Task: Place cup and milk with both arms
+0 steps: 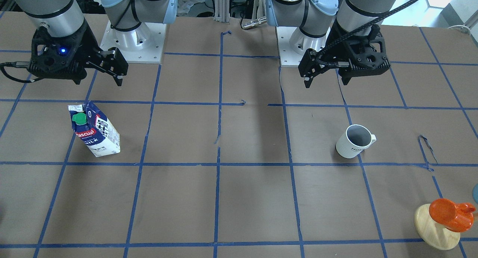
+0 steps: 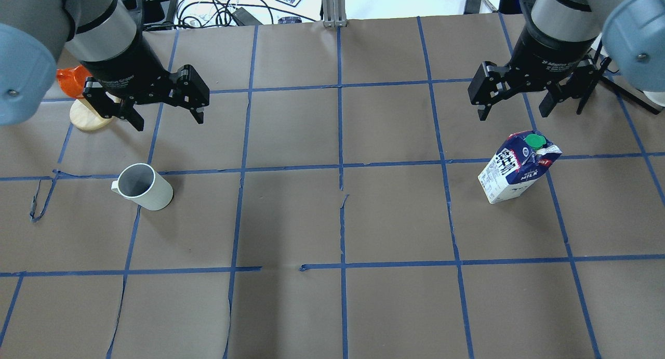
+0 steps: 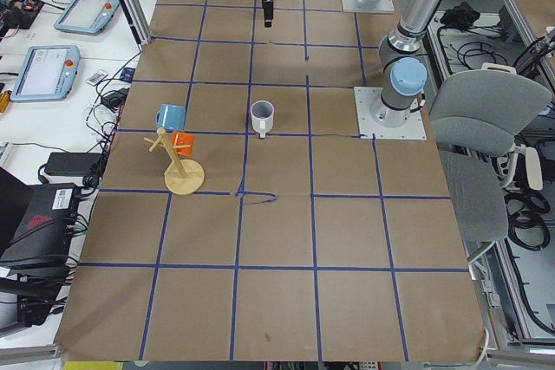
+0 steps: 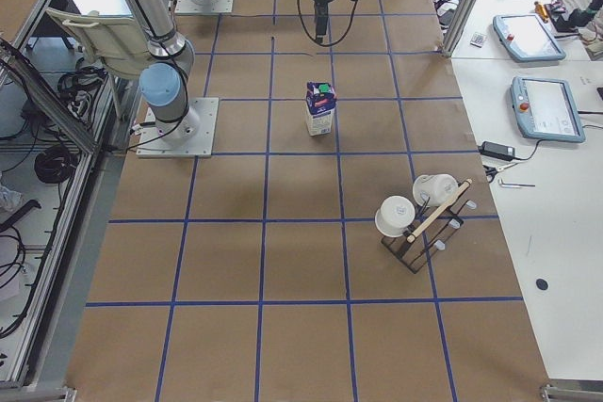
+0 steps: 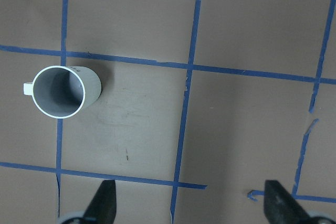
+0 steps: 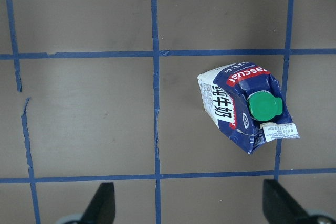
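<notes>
Overhead, the left arm's black two-finger gripper [image 2: 169, 121], fingers spread wide and empty, hides part of an orange cup on a wooden stand [image 2: 70, 82]. The right black gripper [image 2: 513, 114] hangs equally released. The small white mug [image 2: 143, 187] stands upright near the left gripper, its dark lettering visible only from the front camera, and cut short there. The blue-and-white gable-top milk carton [image 2: 517, 167], green-capped, stands upright near the right gripper, apart from it.

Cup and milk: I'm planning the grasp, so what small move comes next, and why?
Probably centre each hand over its target before descending: the open left hand hangs high, offset from the cup, the open right hand likewise from the milk; both stand untouched.
</notes>
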Robot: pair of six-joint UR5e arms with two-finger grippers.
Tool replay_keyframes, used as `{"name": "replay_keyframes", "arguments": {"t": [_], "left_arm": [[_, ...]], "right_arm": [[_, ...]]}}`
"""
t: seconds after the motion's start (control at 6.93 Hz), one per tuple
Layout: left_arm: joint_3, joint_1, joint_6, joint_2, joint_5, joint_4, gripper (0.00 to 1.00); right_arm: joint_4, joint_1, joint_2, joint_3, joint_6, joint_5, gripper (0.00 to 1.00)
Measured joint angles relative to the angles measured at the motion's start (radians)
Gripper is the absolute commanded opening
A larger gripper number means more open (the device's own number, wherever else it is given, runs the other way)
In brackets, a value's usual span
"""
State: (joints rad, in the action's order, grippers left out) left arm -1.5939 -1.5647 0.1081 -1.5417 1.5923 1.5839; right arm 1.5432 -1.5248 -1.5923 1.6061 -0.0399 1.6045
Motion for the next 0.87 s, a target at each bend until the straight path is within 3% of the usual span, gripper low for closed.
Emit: {"name": "replay_keyframes", "arguments": {"t": [0.87], "left_arm": [[0.021,0.005,-0.038,-0.012,-0.014,0.019,1.0]], "right_arm": [[0.001,0.001,0.0,-0.007,0.0,0.0,1.0]]}}
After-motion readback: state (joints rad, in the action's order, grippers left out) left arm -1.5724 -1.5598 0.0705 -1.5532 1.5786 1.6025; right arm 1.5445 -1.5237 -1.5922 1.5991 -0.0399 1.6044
